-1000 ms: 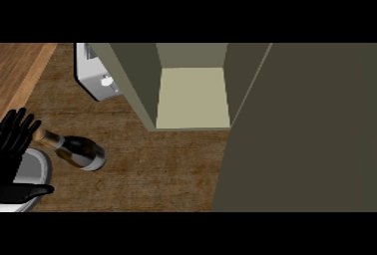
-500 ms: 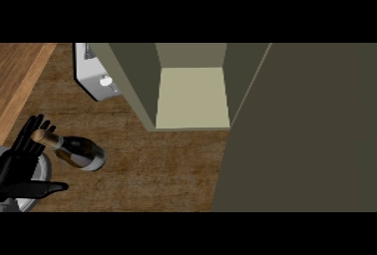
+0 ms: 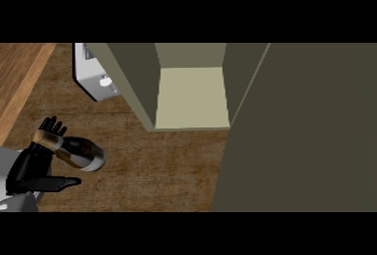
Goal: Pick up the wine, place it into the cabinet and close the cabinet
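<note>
Head view, read from left to right: at the left edge the left hand (image 3: 33,164) reaches up from the lower corner, fingers extended behind the neck end of the wine (image 3: 76,152) and thumb jutting out below it; the fingers are not yet curled round the bottle, so the hand counts as released. The wine stands upright on the wooden counter (image 3: 162,174), dark glass body with a pale band near its base. Further right and higher stands a white appliance (image 3: 95,82), just beside the cabinet's outer wall. The cabinet (image 3: 191,97) is open, its pale shelf bare and well apart from the bottle. The open cabinet door (image 3: 302,129) fills the right side. The right hand does not appear. Judgement: the bottle is probably rigid, fairly heavy, smooth, breakable, and able to tip over. Best hold is likely round the body at mid-length, fingers and thumb opposed, not on the narrow neck.
</note>
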